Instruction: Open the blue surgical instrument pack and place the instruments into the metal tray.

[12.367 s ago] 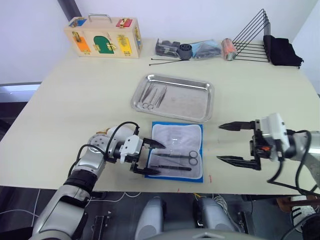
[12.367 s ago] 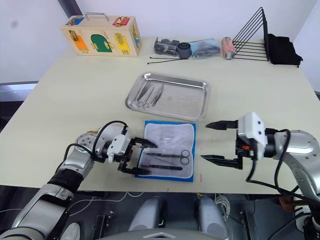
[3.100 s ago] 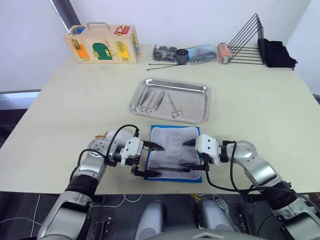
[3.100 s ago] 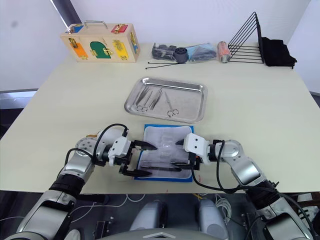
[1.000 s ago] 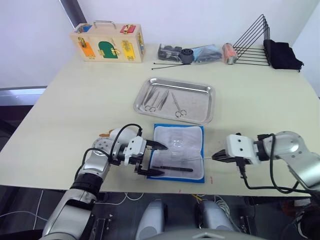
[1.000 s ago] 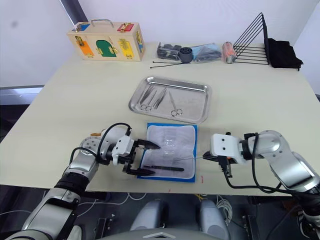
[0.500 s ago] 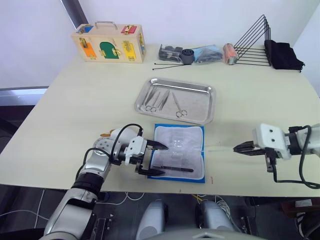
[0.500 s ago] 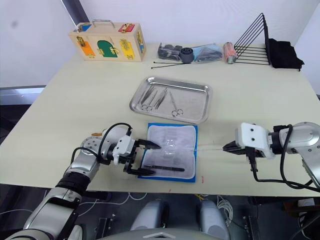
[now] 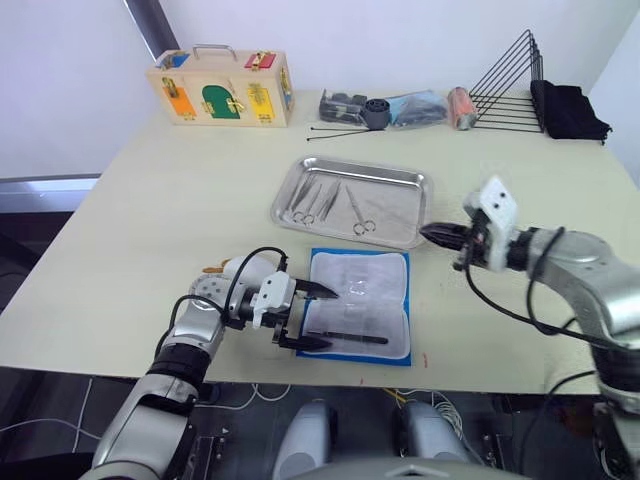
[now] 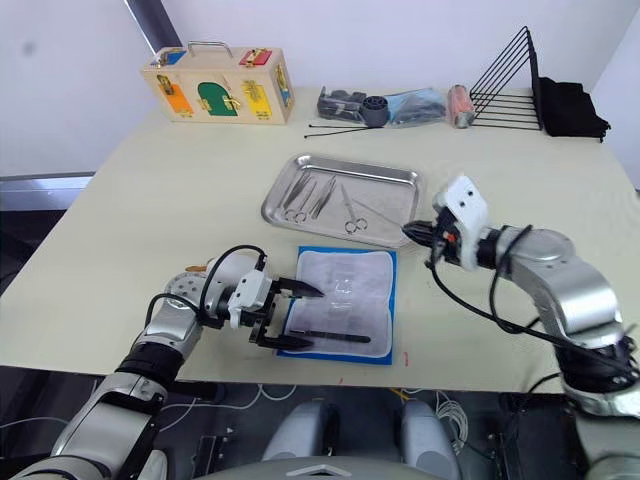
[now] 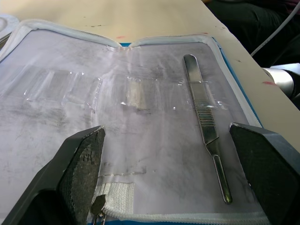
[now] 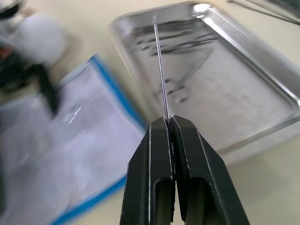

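Half a second ago the right gripper (image 12: 169, 123) hung out past the right edge of the blue surgical instrument pack (image 9: 357, 319); it has since swung up to the near right corner of the metal tray (image 9: 352, 199), fingers pinched shut on a thin probe (image 12: 161, 70) whose shaft reaches out ahead of the tips over the tray floor. The left gripper (image 9: 311, 317) has not shifted: its jaws stand wide open, straddling the pack's left edge and gripping nothing. Just ahead of its fingers (image 11: 79, 161), one flat steel handle tool (image 11: 206, 123) lies on the grey-white lining, beside empty clear sleeves. Beyond the probe tip, scissors and forceps (image 9: 322, 200) rest on the tray's shiny bottom. Everything sits on a pale cream table (image 9: 150, 220) against a white wall. Along the far edge, well beyond both grippers, stand a wooden latch box (image 9: 219, 88), a cluster of dark parts (image 9: 385, 106), black cable ties (image 9: 340, 130), a black wire rack (image 9: 508, 85) and a black cloth (image 9: 568, 108).
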Controlling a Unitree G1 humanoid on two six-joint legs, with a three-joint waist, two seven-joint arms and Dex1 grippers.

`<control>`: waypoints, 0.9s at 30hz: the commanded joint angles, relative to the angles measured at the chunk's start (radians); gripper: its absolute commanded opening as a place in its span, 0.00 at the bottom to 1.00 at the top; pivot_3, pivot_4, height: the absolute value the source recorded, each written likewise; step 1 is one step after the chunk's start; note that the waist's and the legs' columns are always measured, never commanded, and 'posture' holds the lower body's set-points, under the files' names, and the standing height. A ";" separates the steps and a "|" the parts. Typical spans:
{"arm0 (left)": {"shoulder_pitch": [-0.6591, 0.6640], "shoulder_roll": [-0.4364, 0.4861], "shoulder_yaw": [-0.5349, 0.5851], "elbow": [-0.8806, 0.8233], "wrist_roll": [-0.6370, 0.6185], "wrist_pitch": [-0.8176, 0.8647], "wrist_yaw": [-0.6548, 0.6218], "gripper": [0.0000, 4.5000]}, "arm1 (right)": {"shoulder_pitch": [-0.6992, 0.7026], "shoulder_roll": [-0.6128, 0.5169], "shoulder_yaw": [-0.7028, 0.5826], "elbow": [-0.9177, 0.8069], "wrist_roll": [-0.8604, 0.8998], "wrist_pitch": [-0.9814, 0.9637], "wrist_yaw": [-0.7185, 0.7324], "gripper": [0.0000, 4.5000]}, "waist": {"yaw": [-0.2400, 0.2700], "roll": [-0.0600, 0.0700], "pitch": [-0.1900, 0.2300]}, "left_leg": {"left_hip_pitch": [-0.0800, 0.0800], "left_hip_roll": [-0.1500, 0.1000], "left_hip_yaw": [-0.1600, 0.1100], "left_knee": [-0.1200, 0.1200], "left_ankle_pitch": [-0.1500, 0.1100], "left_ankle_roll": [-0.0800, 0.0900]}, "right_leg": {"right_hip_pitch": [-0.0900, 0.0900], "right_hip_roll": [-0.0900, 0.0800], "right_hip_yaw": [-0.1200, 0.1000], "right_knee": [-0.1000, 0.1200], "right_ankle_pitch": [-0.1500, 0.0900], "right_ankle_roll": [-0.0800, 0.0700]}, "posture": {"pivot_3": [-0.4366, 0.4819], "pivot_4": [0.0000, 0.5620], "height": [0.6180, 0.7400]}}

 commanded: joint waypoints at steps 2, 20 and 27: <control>0.038 0.001 -0.039 0.058 0.073 0.015 -0.003 1.00 | -0.086 0.119 0.032 0.081 -0.069 0.016 -0.165 0.01 | -0.001 0.000 0.000 | 0.000 0.000 0.000 0.000 0.000 0.000 | 0.000 0.000 0.000 0.000 0.000 0.000 | 0.48 0.27 1.00; 0.065 0.009 -0.035 0.014 0.072 0.037 0.008 1.00 | -0.304 0.474 0.090 0.545 -0.244 -0.017 -0.470 0.01 | -0.009 0.001 0.000 | -0.001 0.000 0.000 -0.001 0.000 0.000 | -0.002 0.000 0.001 0.001 0.000 0.000 | 0.48 0.27 1.00; 0.075 0.010 -0.034 0.003 0.071 0.040 0.013 1.00 | -0.358 0.557 0.006 0.684 -0.246 -0.040 -0.562 0.01 | -0.010 0.001 0.000 | -0.001 0.000 0.000 -0.001 0.000 0.000 | -0.002 0.000 0.001 0.001 0.000 0.000 | 0.48 0.27 1.00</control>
